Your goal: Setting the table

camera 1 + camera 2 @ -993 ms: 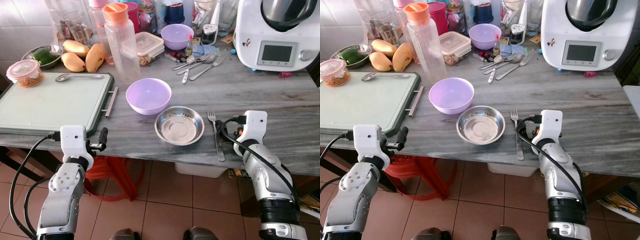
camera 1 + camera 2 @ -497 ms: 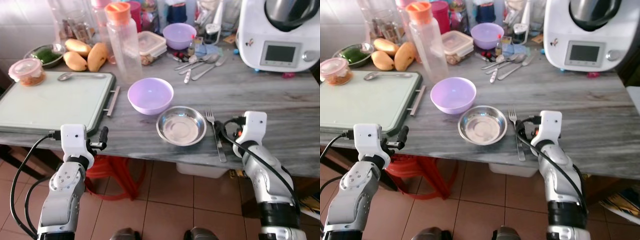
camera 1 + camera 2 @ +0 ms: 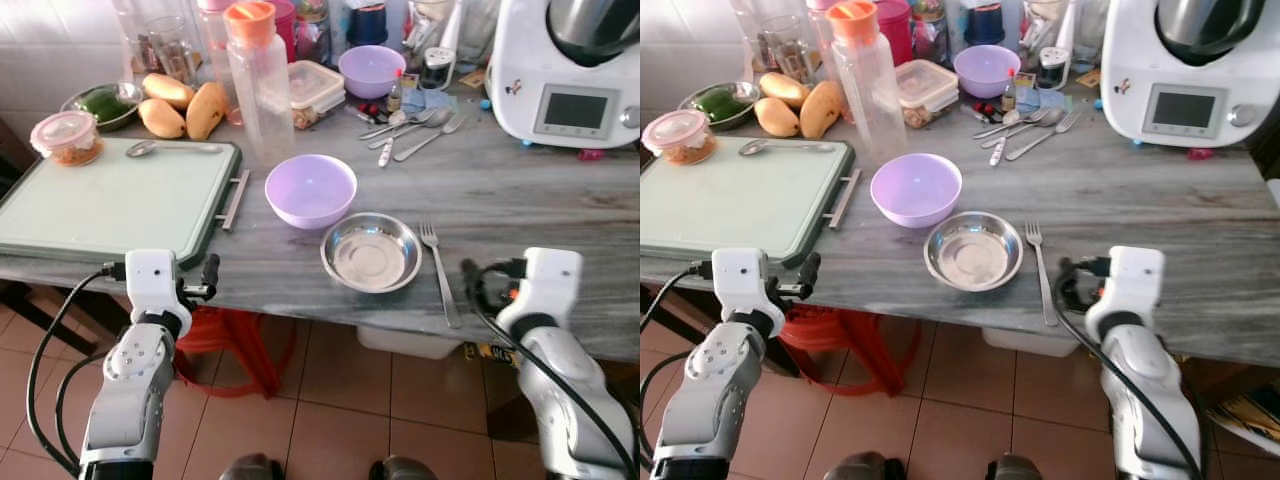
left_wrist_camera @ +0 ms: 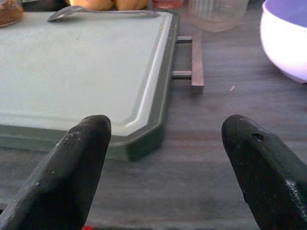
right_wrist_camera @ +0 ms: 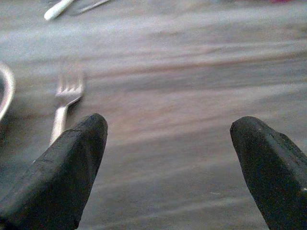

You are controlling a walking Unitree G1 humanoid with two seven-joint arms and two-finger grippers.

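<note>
Steel fork [image 3: 440, 270] lies lengthwise — tines toward the far edge; right gripper [image 5: 168, 158] spread apart beside it.

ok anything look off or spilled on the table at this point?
No spills or damage. The steel plate sits upright with the fork straight on its right and the purple bowl behind it. One spoon lies loose on the tray, apart from the other cutlery. Both pincers, left and right, are open and empty.
</note>
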